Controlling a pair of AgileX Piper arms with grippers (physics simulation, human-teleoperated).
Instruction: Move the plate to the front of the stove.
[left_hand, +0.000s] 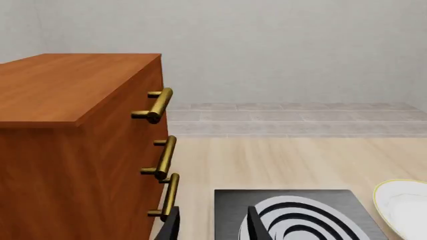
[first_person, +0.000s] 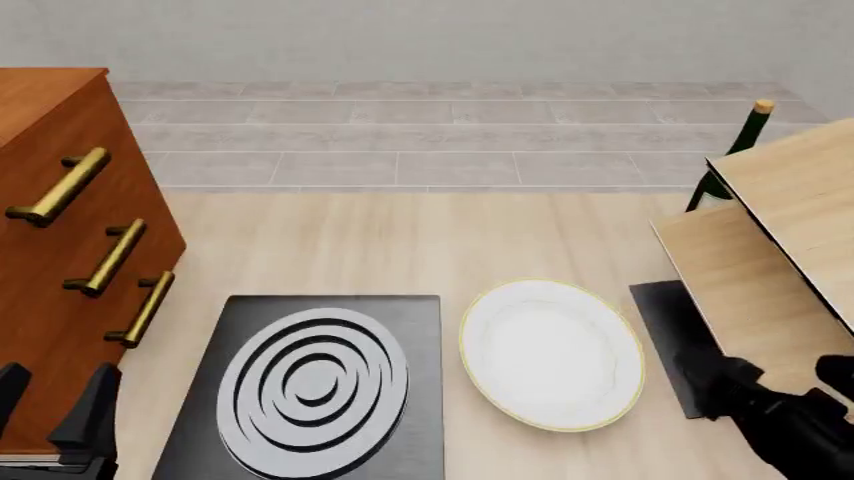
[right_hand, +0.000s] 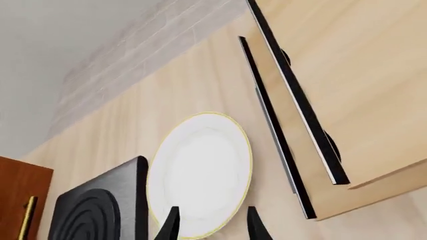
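While flat, plate left of right pincer

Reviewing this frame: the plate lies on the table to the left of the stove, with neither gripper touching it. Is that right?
Not quite. In the front view the plate lies to the right of the stove, not the left. The rest holds: it rests on the table, and neither the left gripper nor the right gripper touches it.

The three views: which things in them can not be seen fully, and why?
- Stove: front view, near edge cut by the picture's bottom.
- Plate: left wrist view, mostly beyond the picture's edge.
- Green bottle: front view, only neck, cap and part of the body show; wooden boards hide the rest.
- Right pincer: right wrist view, only the fingertips show.
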